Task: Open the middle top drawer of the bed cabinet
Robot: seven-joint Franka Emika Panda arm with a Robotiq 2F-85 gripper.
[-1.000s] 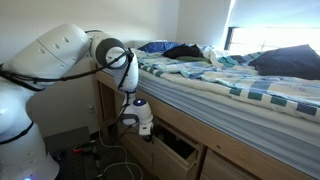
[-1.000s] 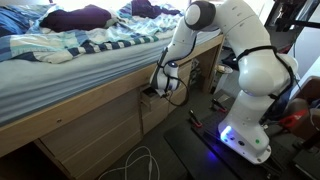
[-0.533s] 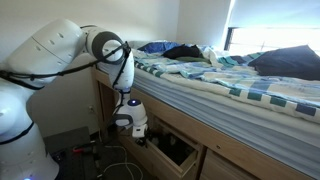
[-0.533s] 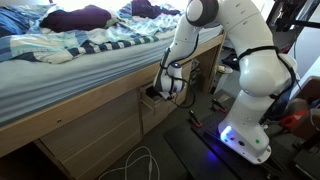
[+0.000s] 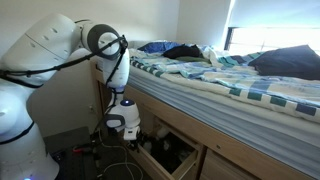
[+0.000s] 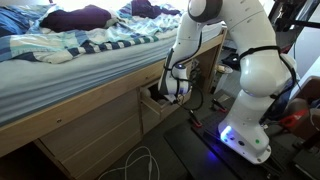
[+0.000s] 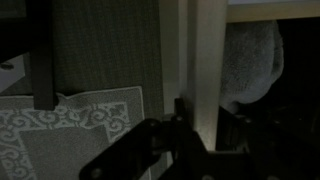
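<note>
The bed cabinet is a long light-wood base under the mattress; it also shows in an exterior view. Its middle top drawer stands pulled out, with a dark inside, and shows partly open in an exterior view. My gripper is at the drawer's front edge in both exterior views. In the wrist view the drawer's pale front panel runs between the dark fingers of my gripper, which are shut on it.
Blue-and-white striped bedding hangs over the cabinet's top edge. Cables lie on the floor in front of the bed. The robot's base stands close to the cabinet. A patterned rug lies below.
My gripper has moved away from the bed with the drawer front in it. The drawer has come out further, and more of its dark inside shows.
</note>
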